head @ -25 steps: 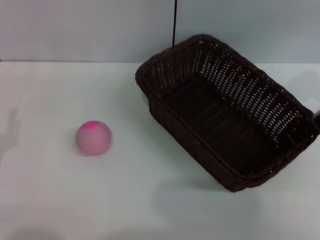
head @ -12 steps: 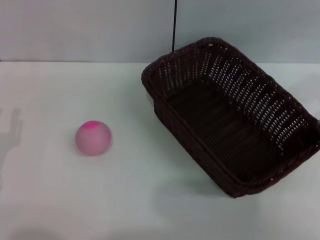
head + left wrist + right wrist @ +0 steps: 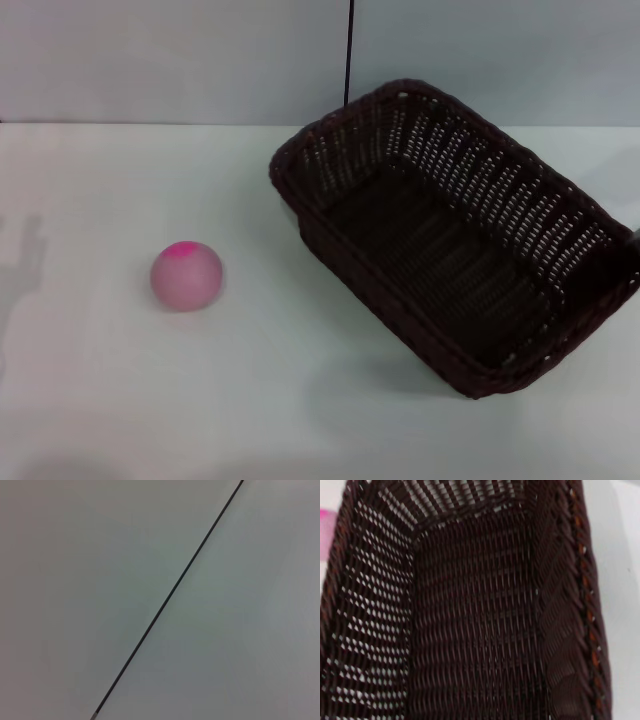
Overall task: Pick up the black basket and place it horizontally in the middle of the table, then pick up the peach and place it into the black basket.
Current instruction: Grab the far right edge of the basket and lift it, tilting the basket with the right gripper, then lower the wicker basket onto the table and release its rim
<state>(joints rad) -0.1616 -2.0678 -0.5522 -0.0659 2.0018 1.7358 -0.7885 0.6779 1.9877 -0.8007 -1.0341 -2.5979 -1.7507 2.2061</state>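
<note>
The black basket (image 3: 455, 250) sits askew on the right half of the white table (image 3: 120, 400), its long axis running diagonally from the far middle toward the near right corner, open side up and nothing inside it. The peach (image 3: 186, 276), pale pink with a magenta cap, rests well apart on the left half of the tabletop, untouched. The first step is in hand: the basket has yet to be squared up and centred. The right wrist camera looks straight down the woven floor and slatted walls from the end nearest the right edge, which suggests the right gripper is at that end of the rim; just a dark sliver of the gripper shows at the head view's right border, and it is closing on the wicker. The left gripper is out of sight, its wrist camera facing only a blank wall crossed by a thin black cable (image 3: 170, 597). The next move, by the look of it, calls for turning the basket until its long side lies crosswise and carrying it toward the table's middle, short of the fruit, before the peach is fetched.
</note>
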